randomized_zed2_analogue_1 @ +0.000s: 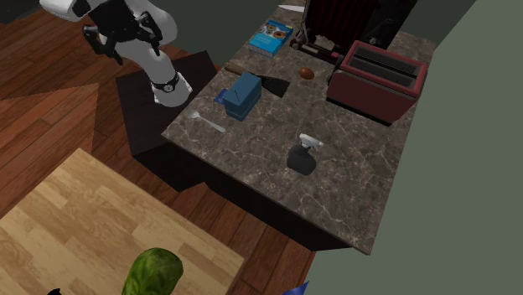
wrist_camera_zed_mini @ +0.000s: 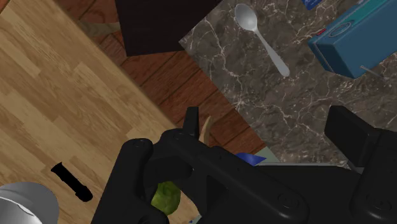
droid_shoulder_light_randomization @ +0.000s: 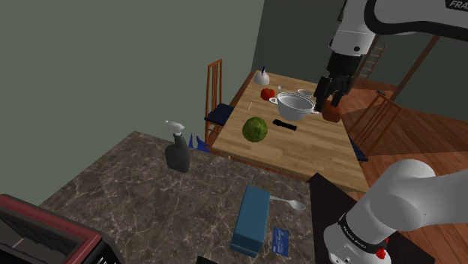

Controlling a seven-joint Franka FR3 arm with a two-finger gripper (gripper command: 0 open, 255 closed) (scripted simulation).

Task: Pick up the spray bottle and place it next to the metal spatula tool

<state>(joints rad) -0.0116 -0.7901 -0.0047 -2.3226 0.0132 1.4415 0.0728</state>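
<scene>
Spray bottle (droid_shoulder_light_randomization: pixel 178 150) upright, blue box (droid_shoulder_light_randomization: pixel 250 220) near spoon (droid_shoulder_light_randomization: pixel 289 202)

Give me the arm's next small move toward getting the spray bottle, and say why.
Probably swing the gripper toward the shoulder view's left and lower it over the spray bottle. The jaws look open and hold nothing, and the gripper hangs high, well away from the bottle. The bottle stands upright on the marble counter, apart from the spoon-like tool, so the approach comes first.

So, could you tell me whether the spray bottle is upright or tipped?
Upright: the spray bottle stands on its base, white trigger head uppermost.
</scene>
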